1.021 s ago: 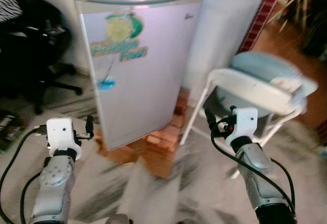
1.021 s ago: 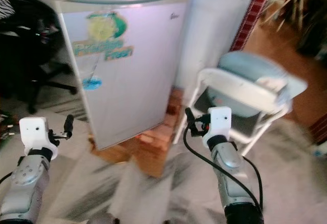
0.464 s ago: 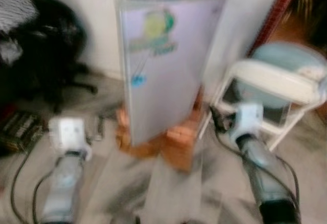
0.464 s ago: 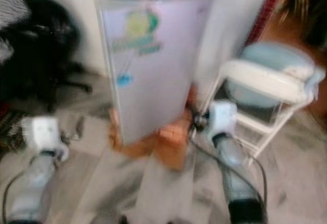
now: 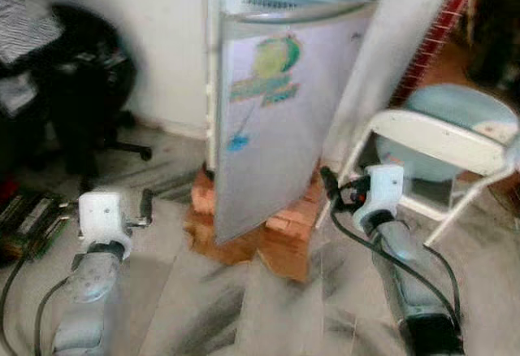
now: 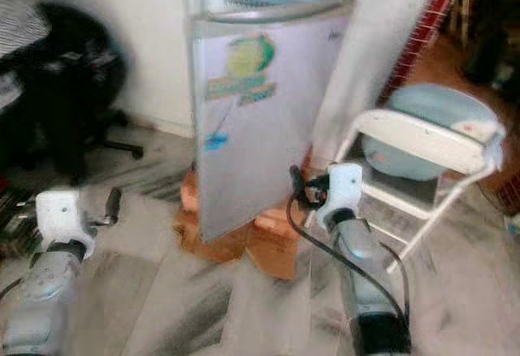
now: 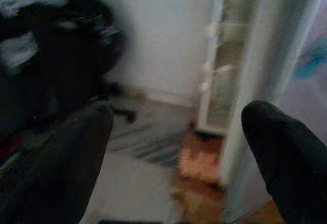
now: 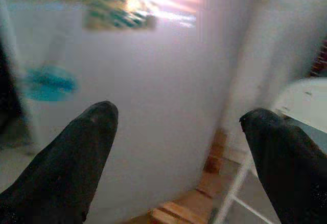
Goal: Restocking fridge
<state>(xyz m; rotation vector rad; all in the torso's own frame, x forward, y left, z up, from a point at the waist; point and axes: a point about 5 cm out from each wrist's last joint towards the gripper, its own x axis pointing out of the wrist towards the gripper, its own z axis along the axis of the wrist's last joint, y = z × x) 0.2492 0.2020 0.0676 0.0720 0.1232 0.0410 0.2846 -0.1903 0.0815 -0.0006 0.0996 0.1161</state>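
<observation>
A small white fridge (image 5: 276, 104) stands on a stack of bricks (image 5: 268, 230) against the wall, its door bearing a green and blue sticker and standing ajar. My left gripper (image 5: 145, 208) hovers low at the fridge's left, fingers (image 7: 76, 157) spread apart with nothing between them. My right gripper (image 5: 327, 184) is held just right of the door's lower edge, also open and empty; its fingers (image 8: 76, 152) point at the door front.
A white folding chair (image 5: 443, 141) with a pale blue cushion stands right of the fridge. A black office chair (image 5: 77, 88) sits at the left. Dark objects (image 5: 28, 218) lie on the floor at far left. The floor is grey marble.
The camera has swung left and moved, so the fridge now sits centred and its open side shows. Both grippers keep the same raised, open pose.
</observation>
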